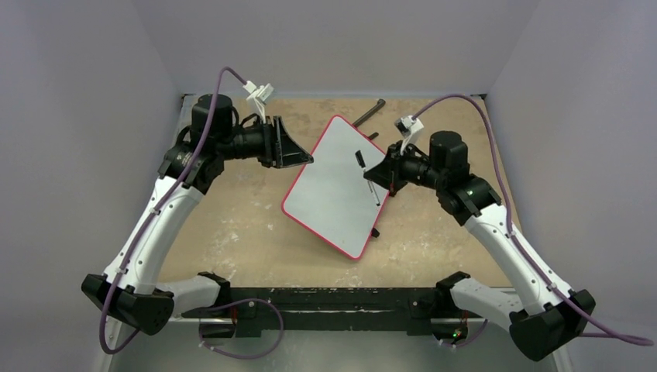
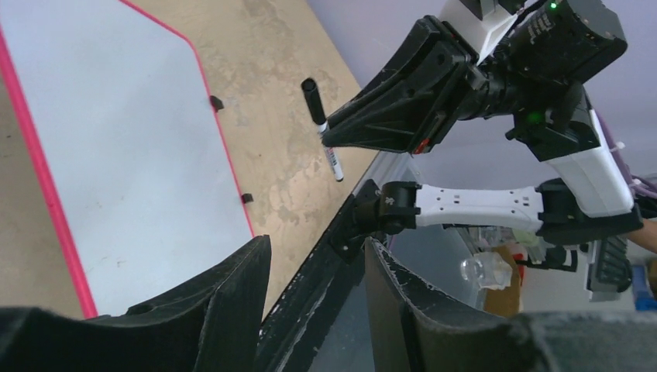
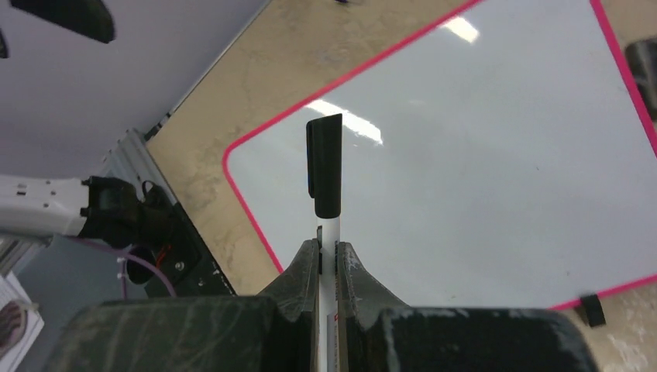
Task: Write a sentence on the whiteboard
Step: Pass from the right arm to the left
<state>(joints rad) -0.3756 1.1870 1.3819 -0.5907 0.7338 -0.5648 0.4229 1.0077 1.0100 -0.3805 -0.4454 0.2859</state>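
Two hands flank the whiteboard [image 1: 333,186], which lies flat and askew in the middle of the bench [image 1: 232,232], bare of writing. It looks light, stiff and slick, likely to skid under pen pressure, so pin it by the pink rim. The right hand [image 3: 327,252] is clamped on a black-capped marker [image 3: 324,167] above the board. The left hand [image 2: 314,256] gapes wide, empty, at the far-left edge.

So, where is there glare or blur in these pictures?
Right wrist view: two bright streaks of glare lie on the whiteboard; the right hand, shut on the marker, is close and out of focus. Left wrist view: the left hand is dark and soft. Top view: even light, no glare, no writing visible on the whiteboard.
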